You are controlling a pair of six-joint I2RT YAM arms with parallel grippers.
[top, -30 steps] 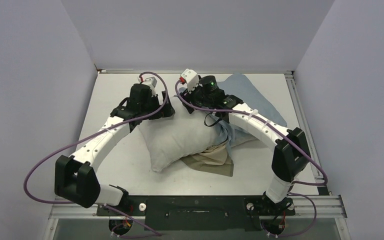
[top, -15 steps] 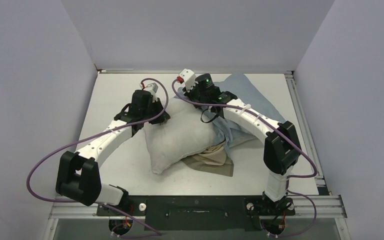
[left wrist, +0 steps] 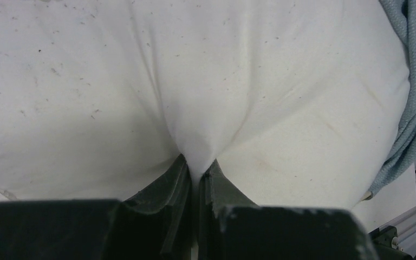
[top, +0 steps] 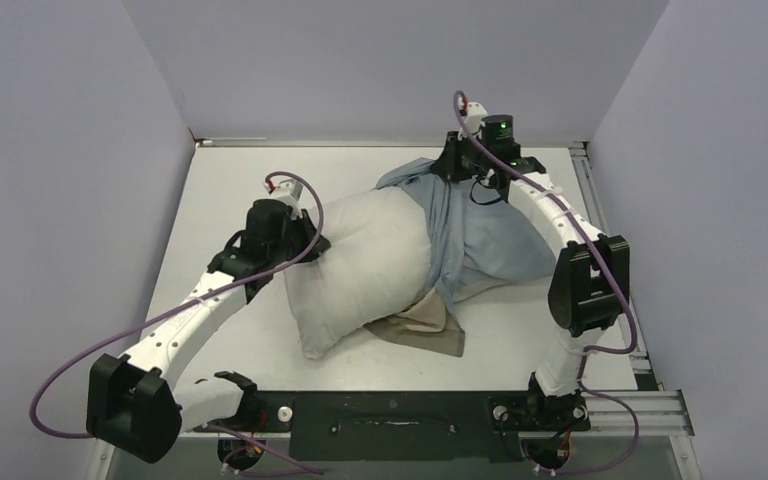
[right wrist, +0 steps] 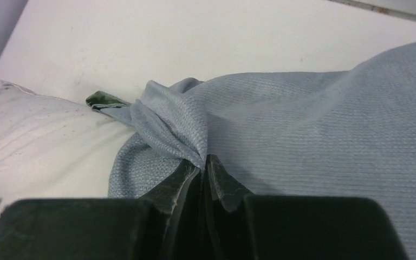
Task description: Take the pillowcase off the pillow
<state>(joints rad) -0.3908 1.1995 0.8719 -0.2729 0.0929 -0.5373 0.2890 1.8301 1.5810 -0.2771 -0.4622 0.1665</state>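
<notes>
The plump off-white pillow [top: 360,260] lies across the middle of the table, its left half bare. My left gripper [top: 312,242] is shut on a pinch of the pillow [left wrist: 206,97] at its left edge, its jaws [left wrist: 197,168] squeezed on white fabric. The dusty-blue pillowcase [top: 480,235] still covers the pillow's right part and is stretched up toward the far right. A bunched fold of the pillowcase [right wrist: 303,119] near its rim sits in my shut right gripper [right wrist: 203,162], which the top view shows at the back [top: 448,168]. Tan lining [top: 420,325] shows at the front.
Grey walls close in the white table [top: 230,180] at the left, back and right. A metal rail [top: 600,230] runs along the right edge. Purple cables [top: 70,340] loop off both arms.
Both grippers have shut. The right arm has pulled the pillowcase's rim back and to the right, uncovering more pillow. The left arm has drawn slightly nearer and left, holding the pillow.
</notes>
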